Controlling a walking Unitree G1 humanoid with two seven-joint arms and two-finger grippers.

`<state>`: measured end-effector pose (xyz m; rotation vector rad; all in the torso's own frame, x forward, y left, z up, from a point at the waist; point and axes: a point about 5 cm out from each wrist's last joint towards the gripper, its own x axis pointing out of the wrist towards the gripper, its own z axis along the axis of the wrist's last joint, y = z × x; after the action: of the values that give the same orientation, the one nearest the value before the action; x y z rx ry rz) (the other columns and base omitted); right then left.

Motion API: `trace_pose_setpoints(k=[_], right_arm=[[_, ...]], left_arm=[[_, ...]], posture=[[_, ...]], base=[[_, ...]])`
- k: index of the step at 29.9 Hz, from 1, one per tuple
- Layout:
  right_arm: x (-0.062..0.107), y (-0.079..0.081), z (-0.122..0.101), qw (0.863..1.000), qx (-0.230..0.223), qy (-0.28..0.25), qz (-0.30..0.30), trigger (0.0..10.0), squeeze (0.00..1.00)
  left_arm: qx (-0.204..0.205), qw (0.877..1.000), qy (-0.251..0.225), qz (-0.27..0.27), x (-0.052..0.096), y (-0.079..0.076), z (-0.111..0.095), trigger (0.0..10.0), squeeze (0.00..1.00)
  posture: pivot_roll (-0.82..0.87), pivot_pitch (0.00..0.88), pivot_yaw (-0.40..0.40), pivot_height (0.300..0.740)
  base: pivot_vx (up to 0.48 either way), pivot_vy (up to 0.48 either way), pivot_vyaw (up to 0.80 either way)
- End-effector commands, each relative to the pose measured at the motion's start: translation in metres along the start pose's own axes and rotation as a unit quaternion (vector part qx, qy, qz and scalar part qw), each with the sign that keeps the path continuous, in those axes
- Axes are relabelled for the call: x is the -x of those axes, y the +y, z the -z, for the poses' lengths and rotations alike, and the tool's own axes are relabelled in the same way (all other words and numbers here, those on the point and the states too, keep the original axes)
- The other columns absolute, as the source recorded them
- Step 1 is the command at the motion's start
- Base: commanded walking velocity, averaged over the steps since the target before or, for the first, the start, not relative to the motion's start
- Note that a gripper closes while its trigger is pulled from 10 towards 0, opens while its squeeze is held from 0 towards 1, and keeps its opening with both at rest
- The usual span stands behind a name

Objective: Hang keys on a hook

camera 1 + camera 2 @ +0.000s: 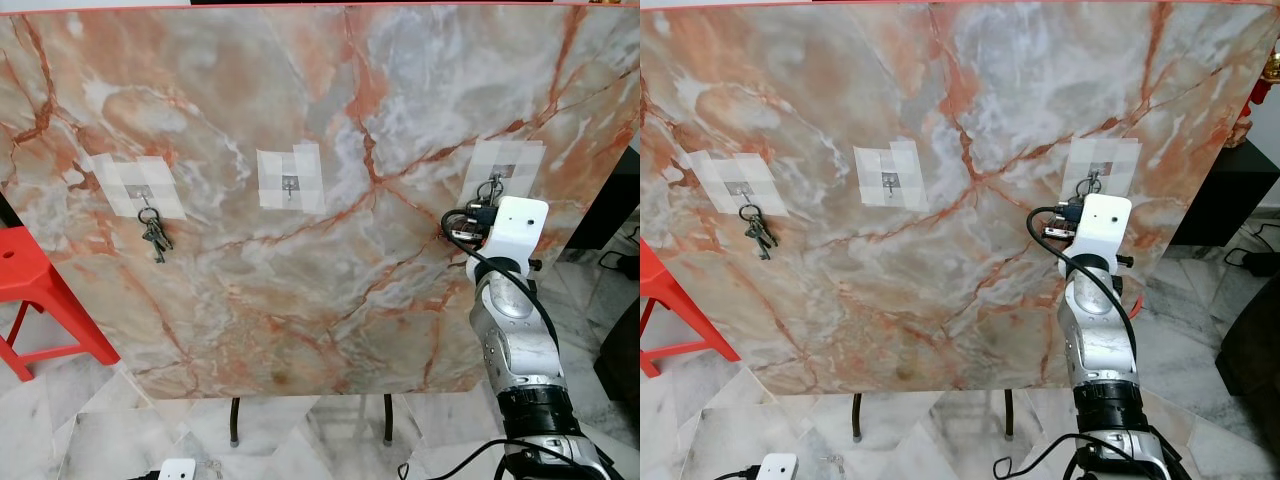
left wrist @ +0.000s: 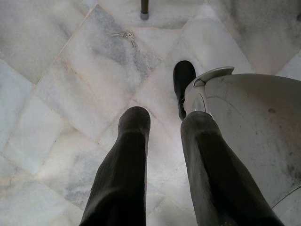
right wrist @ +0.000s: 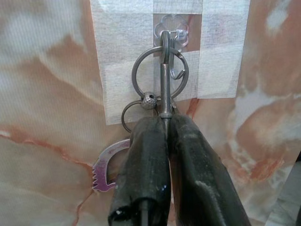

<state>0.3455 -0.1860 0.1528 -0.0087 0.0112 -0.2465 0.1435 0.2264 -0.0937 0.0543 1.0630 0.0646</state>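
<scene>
Nearest, down by the white marble floor (image 2: 56, 94), left hand (image 2: 162, 127) hanging idle, two black fingers parted with nothing between them; a loose bunch of small keys (image 2: 125, 35) lying on the tiles beyond, well apart from it. Farther out, right hand (image 3: 167, 125) raised against the upright orange-veined marble board (image 1: 300, 250), fingers pressed together on the straight metal shank of the silver key ring bunch (image 3: 160, 89), a small purple toothed key (image 3: 106, 169) dangling beside the fingers. Directly ahead of the fingertips and slightly above: large steel ring of that bunch overlapping the small clear adhesive hook with bent wire prong (image 3: 171, 47) at the centre of the white tape patch (image 3: 122, 56). Shank's long axis running straight up along the line of the fingers toward the hook. Ring appears threaded over or just against the prong; cannot tell for certain which. Likely what matters next: ring lowered so that the prong bears it before the grip lets go. Farther along the board, a bare middle hook on taped patch (image 1: 290, 180), and at the far left a dark bunch of keys already hanging (image 1: 154, 236) from its hook, a red plastic stool (image 1: 40, 290) beside that edge.
</scene>
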Motion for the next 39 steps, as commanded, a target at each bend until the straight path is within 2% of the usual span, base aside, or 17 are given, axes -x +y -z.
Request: trace_pose_setpoints(k=[1, 11, 18, 19, 20, 21, 32, 37, 39], right_arm=[[-0.003, 0.001, -0.007, 1.0, -0.001, -0.011, -0.005, 10.0, 0.0], [-0.002, 0.005, 0.002, 1.0, 0.009, 0.017, -0.022, 10.0, 0.0], [-0.002, 0.007, 0.002, 1.0, 0.005, 0.015, -0.026, 10.0, 0.0], [-0.002, 0.007, 0.002, 1.0, 0.005, 0.014, -0.027, 10.0, 0.09], [-0.002, 0.007, 0.002, 1.0, 0.005, 0.013, -0.027, 10.0, 0.34], [-0.002, 0.008, 0.0, 1.0, 0.003, 0.009, -0.028, 10.0, 1.0], [0.004, 0.008, -0.001, 1.0, 0.001, 0.0, -0.026, 10.0, 1.0], [0.016, 0.01, 0.007, 0.999, 0.01, 0.013, -0.041, 10.0, 1.0], [0.026, 0.011, 0.016, 0.997, 0.022, 0.035, -0.059, 10.0, 1.0]], left_arm=[[-0.007, 1.0, 0.002, 0.0, 0.001, 0.004, 0.001, 10.0, 0.0], [-0.011, 1.0, 0.003, 0.001, 0.001, 0.004, 0.001, 10.0, 0.0], [-0.012, 1.0, 0.003, 0.001, 0.001, 0.004, 0.001, 10.0, 0.0], [-0.012, 1.0, 0.003, 0.001, 0.001, 0.004, 0.001, 10.0, 0.0], [-0.012, 1.0, 0.003, 0.001, 0.001, 0.004, 0.001, 10.0, 0.0], [-0.012, 1.0, 0.003, 0.001, 0.001, 0.004, 0.001, 10.0, 0.0], [-0.013, 1.0, 0.004, 0.002, 0.001, 0.003, 0.001, 10.0, 0.0], [-0.013, 1.0, 0.005, 0.003, 0.001, 0.003, 0.001, 10.0, 0.0], [-0.014, 1.0, 0.005, 0.003, 0.001, 0.003, 0.001, 10.0, 0.0]], posture=[[-0.01, 0.0, -0.004, 0.74], [-0.01, 0.0, -0.004, 0.74], [-0.01, 0.0, -0.004, 0.74], [-0.01, 0.0, -0.004, 0.74], [-0.01, 0.0, -0.004, 0.74], [-0.01, 0.0, -0.004, 0.74], [-0.02, 0.0, -0.004, 0.74], [-0.02, 0.0, -0.005, 0.74], [-0.03, 0.0, -0.006, 0.74]], base=[[0.0, 0.0, 0.0], [0.0, 0.0, 0.0], [0.0, 0.0, 0.0], [0.0, 0.0, 0.0], [0.0, 0.0, 0.0], [0.0, 0.0, 0.0], [0.0, 0.0, 0.0], [0.0, 0.0, 0.0], [0.0, 0.0, 0.0]])
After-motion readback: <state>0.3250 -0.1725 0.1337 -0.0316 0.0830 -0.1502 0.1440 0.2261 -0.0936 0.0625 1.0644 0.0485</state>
